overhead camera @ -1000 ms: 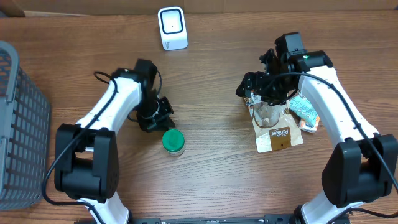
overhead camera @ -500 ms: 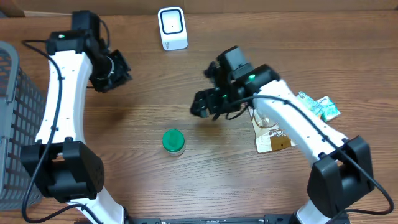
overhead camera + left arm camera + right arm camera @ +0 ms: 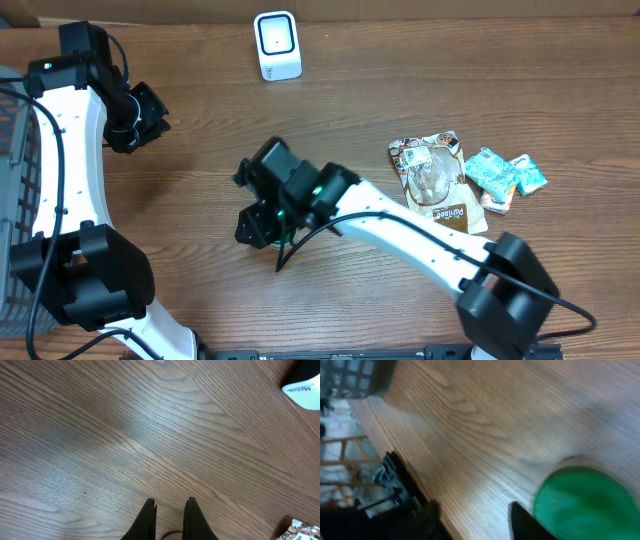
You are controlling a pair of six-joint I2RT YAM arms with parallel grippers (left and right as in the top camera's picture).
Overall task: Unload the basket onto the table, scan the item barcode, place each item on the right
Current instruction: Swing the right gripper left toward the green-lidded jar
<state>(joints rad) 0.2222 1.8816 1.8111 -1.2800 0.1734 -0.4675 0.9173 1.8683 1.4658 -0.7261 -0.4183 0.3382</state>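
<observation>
The green-lidded jar (image 3: 582, 505) is seen on the bench (image 3: 150, 420), just at 3 o'clock of the right end effector (image 3: 472, 507), held apart over bare wood. The left end effector (image 3: 170, 504) is closed narrow.

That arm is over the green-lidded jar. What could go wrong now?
In the blurred right wrist view the green-lidded jar sits beside the right gripper, not between its fingers, so closing may miss or topple it. The scanner stands well away, so a weak grip might drop the jar.
</observation>
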